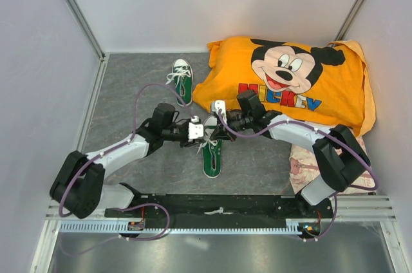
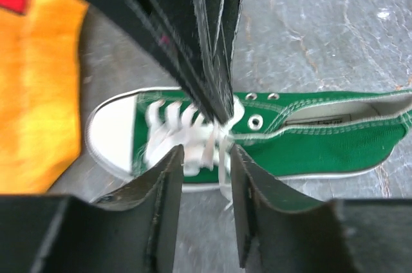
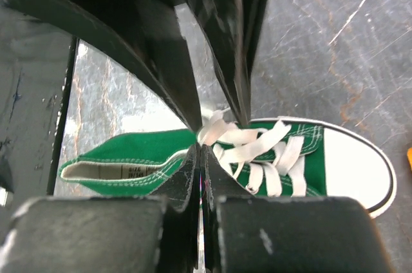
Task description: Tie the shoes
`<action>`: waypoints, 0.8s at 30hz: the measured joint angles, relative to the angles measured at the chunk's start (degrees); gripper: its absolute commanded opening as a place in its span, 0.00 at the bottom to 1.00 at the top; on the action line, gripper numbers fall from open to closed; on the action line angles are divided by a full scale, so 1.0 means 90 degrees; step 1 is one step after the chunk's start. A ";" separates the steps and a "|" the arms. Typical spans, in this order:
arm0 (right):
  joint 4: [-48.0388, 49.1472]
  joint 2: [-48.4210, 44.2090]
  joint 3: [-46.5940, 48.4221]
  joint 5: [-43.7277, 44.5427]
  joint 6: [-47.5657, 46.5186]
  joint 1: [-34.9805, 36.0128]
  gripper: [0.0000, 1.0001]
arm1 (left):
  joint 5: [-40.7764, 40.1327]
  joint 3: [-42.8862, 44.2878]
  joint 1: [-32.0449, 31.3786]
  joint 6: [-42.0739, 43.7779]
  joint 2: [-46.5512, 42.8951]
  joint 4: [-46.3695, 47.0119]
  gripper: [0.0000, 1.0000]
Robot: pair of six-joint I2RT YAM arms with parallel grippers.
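Two green shoes were seen on the grey surface [image 1: 138, 73]. The near shoe [image 1: 212, 156] was laid lengthwise between the two arms, with its heel towards the arm bases and its white toe cap [image 2: 111, 132] close by the edge of the orange Mickey Mouse pillow [image 1: 290, 80]. The far shoe [image 1: 182, 80] was set well apart from it, further back, just beside the pillow's left edge, its toe pointed away from the bases.

Both grippers were brought together over the laces [image 2: 193, 136] of the near shoe, nearly tip to tip. The left gripper [image 2: 206, 152] was held just above the lacing with its jaws spread, a clear gap being left between them and nothing gripped. The right gripper [image 3: 201, 152] was held opposite it, at the upper eyelets, with its jaws pressed together. A loose loop of lace [image 3: 215, 128] was seen just beside their tips, but whether a strand was pinched between them could not be told from the wrist view. The lace ends were left lying across the tongue and down the shoe's side.
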 measured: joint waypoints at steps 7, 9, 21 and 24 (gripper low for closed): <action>0.0498 -0.0061 -0.0231 0.0046 0.0396 0.0000 0.00 | 0.0219 -0.0374 0.0100 -0.0250 -0.0563 0.0350 0.44; 0.0578 -0.0078 -0.0282 0.0058 0.0474 0.0000 0.00 | 0.0282 -0.0379 0.0102 -0.0364 -0.0551 0.0461 0.44; 0.0835 -0.0148 -0.0369 0.0129 0.0753 0.0000 0.00 | 0.0508 -0.0359 0.0102 -0.0661 -0.0070 0.0770 0.34; 0.0872 -0.0172 -0.0393 0.0136 0.0777 0.0000 0.00 | 0.0529 -0.0347 0.0102 -0.0673 -0.0041 0.0775 0.21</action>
